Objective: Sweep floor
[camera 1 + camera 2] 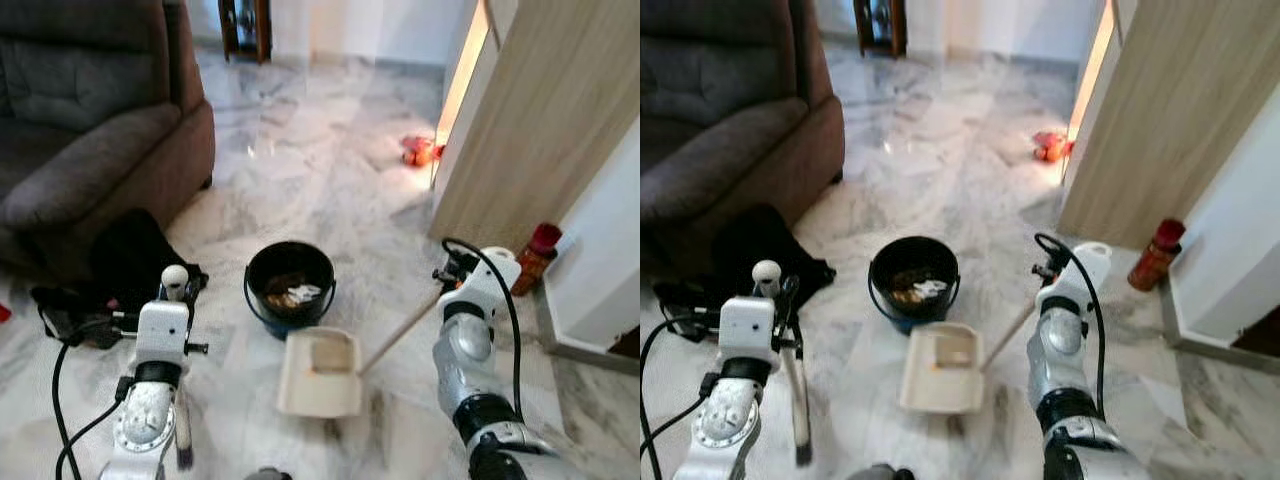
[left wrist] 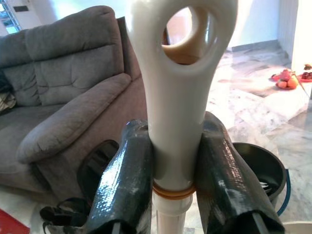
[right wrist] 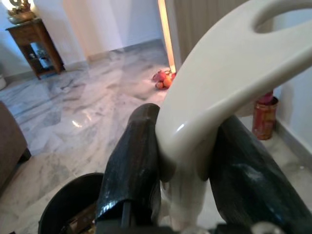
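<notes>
Marble floor in white and grey covers most of the head views. Near the lower centre of the frame lies a cream dustpan, flat on the floor, and its long handle goes up to the right. The right gripper is clamped on the cream grip at the top of this handle, one black finger on each side. Just above the dustpan in the frame stands a black bucket with some scraps inside; dustpan and bucket are very near, I cannot tell if they touch.

At the lower left of the frame the left gripper is closed around the cream broom handle, below its loop end, and the stick goes down to the floor.

A grey sofa fills the upper left, with a black bag on the floor before it. A wooden door is at the upper right, a red bottle beside it.
</notes>
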### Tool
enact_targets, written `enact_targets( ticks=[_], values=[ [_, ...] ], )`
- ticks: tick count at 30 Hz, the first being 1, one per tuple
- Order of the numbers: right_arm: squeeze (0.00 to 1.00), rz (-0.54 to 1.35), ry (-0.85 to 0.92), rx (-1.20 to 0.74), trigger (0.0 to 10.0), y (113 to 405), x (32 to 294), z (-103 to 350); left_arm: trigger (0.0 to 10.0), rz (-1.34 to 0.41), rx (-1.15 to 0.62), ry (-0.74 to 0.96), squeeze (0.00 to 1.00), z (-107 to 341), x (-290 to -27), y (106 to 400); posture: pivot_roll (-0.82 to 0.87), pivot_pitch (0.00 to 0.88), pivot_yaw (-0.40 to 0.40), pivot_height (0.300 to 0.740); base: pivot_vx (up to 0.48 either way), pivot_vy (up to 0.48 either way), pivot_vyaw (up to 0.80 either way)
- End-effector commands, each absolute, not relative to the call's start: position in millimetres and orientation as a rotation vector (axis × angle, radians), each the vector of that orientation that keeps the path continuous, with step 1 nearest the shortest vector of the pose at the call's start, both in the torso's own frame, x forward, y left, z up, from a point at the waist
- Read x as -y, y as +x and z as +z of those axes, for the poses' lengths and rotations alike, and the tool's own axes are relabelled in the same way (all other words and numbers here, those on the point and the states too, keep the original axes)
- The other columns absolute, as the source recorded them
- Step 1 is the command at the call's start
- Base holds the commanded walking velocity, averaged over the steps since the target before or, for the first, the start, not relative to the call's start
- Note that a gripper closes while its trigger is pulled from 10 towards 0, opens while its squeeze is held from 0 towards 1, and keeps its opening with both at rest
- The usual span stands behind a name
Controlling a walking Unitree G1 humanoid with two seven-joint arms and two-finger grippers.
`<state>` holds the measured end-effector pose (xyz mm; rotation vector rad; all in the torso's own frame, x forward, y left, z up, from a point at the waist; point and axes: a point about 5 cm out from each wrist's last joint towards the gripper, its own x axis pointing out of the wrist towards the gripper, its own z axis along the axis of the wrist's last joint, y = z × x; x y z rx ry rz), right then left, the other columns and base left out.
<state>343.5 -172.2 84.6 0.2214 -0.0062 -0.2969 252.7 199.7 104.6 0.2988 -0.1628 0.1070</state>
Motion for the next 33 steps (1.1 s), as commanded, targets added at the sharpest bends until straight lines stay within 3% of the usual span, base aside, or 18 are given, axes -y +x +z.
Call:
enact_targets(
  ticks=[1, 26, 33],
  values=[
    [0.00, -0.302, 0.218, 0.084, 10.0, 349.3, 175.2, 102.0, 10.0, 0.105, 0.187, 0.315, 0.00, 107.9, -198.9, 252.8, 0.19, 0.043, -0.013, 0.740, 0.000, 0.000, 0.00],
    [0.00, -0.323, 0.160, 0.080, 10.0, 354.5, 177.7, 113.3, 10.0, 0.110, 0.166, 0.297, 0.00, 102.4, -198.1, 250.2, 0.18, 0.056, -0.024, 0.740, 0.000, 0.000, 0.00],
    [0.00, -0.326, 0.176, 0.078, 10.0, 354.5, 177.7, 113.5, 10.0, 0.110, 0.162, 0.298, 0.00, 102.1, -198.5, 249.5, 0.19, 0.058, -0.023, 0.740, 0.000, 0.000, -0.69]
  ],
)
